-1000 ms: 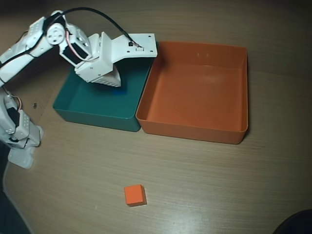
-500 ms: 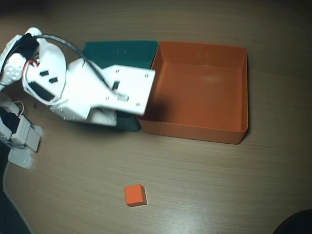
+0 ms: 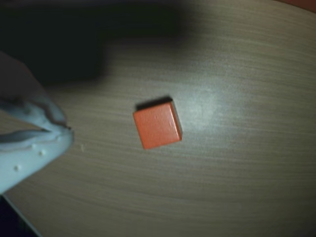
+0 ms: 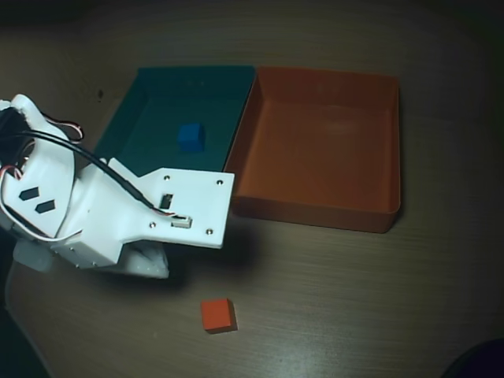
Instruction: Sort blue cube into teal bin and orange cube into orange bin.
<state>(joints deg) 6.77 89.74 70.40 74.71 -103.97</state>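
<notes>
In the overhead view the white arm (image 4: 118, 213) fills the left side, its flat plate reaching out over the lower left corner of the teal bin (image 4: 150, 87). The gripper (image 4: 146, 264) sits beneath that plate, near the wooden table (image 4: 354, 299), and most of it is hidden by the arm, but the jaws are pressed together. The wrist view shows this: two pale fingertips poke in from the left edge, and they hold nothing.

Right of the arm, the blue cube (image 4: 190, 136) lies on the floor of the teal bin, near the middle, clear of the walls. Below it, in front of both bins, the orange cube (image 4: 218, 314) rests on the bare table, just right of the gripper and apart from it. In the wrist view the same cube (image 3: 157, 125) lies flat on the wood near the centre, slightly turned, well apart from the fingertips.

Furthest right, the orange bin (image 4: 390, 142) stands with its left wall touching the teal bin's right wall; its floor is bare
</notes>
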